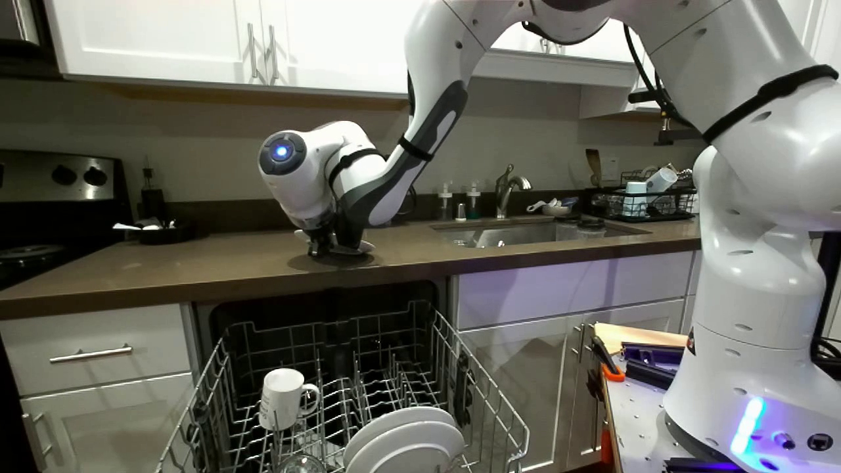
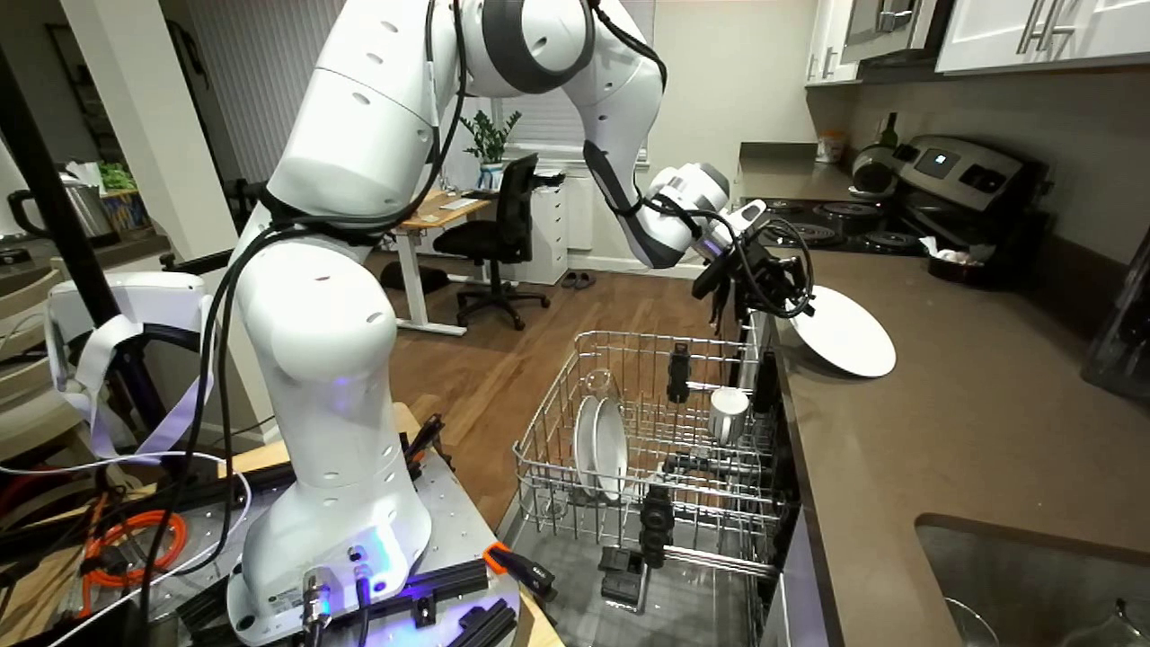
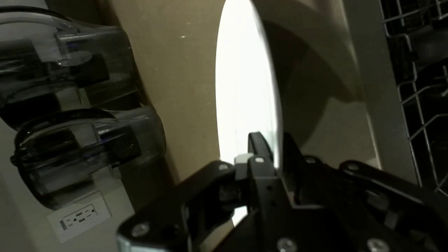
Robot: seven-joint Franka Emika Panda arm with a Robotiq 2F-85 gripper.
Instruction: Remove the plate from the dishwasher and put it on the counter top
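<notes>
Wrist view is showing the gripper (image 3: 274,150) nearest, its jaws clamping on the plate (image 3: 246,70) near the rim, with 1 black finger (image 3: 259,145) pressing against each face. Beyond the grip, the plate is tilting steeply over the counter top (image 3: 178,87). Farther off, 2 clear vessels (image 3: 87,143) are appearing, and an outlet (image 3: 77,217) is showing past them.

In both exterior views, the pulled-out rack (image 1: 483,374) of the dishwasher (image 1: 282,305) is holding 2 white plates (image 1: 412,447), a white mug (image 1: 279,397) and a clear glass (image 1: 302,464). Behind that rack, in an exterior view, the arm (image 1: 432,75) is bending down over the counter top, while a sink (image 1: 519,234), a tap (image 1: 504,194) and a dish drainer (image 1: 606,203) are sitting farther along.

In an exterior view, the held plate (image 2: 844,332) is hanging at a slant near the counter top's front edge; its lower side is lying either on the surface or just above it, and I cannot tell which. Past the plate, a dark dish (image 2: 966,275) is resting beside the stove (image 2: 844,229), and farthest away a black chair (image 2: 512,216) is standing at a desk (image 2: 445,214).
</notes>
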